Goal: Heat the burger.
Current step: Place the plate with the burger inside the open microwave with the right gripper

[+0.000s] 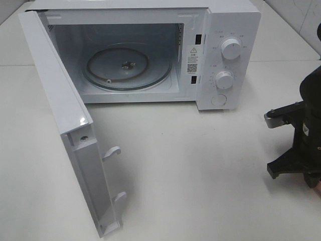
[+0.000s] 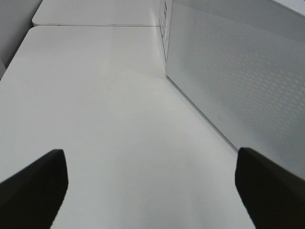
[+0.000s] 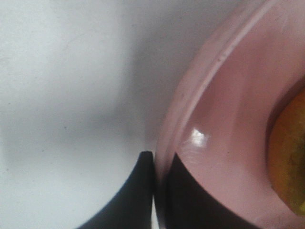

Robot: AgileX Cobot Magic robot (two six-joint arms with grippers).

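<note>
White table point(image 1: 200, 170) | right pincer point(image 3: 159, 164) clamped on pink plate point(image 3: 224, 124) rim | left pincer point(image 2: 150, 186) spread, empty

The microwave point(image 1: 235, 30) is white, its door point(image 2: 248, 81) dot-meshed, the plate point(image 3: 224, 119) pink, the burger point(image 3: 290, 152) golden-orange.

The boxy white microwave oven point(image 1: 235, 17) has a smooth, slightly glossy casing; its round clear glass turntable point(image 1: 125, 68) glints. The white table point(image 1: 200, 165) is smooth and matt. The round pink plate point(image 3: 224, 119) is glossy with a highlight; the black fingers point(image 3: 133, 200) look like matt plastic.
</note>
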